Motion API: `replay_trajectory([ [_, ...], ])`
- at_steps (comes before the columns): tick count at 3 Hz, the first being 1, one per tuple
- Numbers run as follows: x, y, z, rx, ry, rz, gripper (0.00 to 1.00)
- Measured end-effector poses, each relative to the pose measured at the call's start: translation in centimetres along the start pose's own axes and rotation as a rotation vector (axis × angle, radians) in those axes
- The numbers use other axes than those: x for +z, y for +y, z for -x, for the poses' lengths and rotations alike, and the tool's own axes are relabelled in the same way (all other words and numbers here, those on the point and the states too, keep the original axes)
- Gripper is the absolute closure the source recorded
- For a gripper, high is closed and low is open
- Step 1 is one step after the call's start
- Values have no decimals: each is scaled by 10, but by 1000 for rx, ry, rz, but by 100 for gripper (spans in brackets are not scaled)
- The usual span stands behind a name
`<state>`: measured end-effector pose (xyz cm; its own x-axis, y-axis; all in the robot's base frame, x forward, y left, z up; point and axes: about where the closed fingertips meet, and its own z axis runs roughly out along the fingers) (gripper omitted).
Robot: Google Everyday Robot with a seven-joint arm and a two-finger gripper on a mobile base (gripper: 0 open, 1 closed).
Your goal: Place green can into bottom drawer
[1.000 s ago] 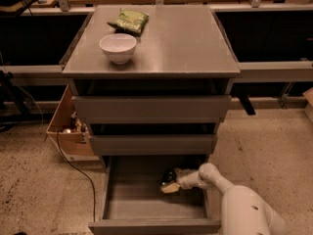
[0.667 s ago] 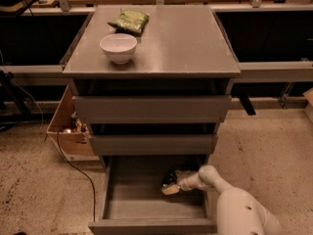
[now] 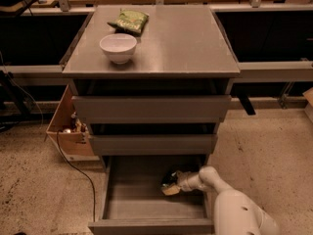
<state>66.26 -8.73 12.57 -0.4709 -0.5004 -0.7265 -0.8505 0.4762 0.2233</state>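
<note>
The bottom drawer (image 3: 146,207) of the grey cabinet is pulled open toward me. My white arm reaches into it from the lower right. The gripper (image 3: 170,185) is inside the drawer near its back right. A dark green can (image 3: 169,178) shows at the fingertips, low above the drawer floor. Whether the can rests on the floor I cannot tell.
A white bowl (image 3: 118,47) and a flat green snack bag (image 3: 128,20) lie on the cabinet top (image 3: 181,43). The two upper drawers (image 3: 151,109) stand slightly out. A cardboard box (image 3: 66,129) and a black cable (image 3: 73,165) are on the floor at left.
The gripper has shifted very slightly within the drawer; the can stays at its fingertips. Nothing else has moved.
</note>
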Motion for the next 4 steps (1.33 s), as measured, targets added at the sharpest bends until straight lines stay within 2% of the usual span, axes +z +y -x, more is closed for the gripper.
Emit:
replay_trajectory([
  [1,-1,0,1,0,0,0,16],
  [2,-1,5,0,-5,-10,5,0],
  [4,-18,21,-11,0,-31,-12,0],
])
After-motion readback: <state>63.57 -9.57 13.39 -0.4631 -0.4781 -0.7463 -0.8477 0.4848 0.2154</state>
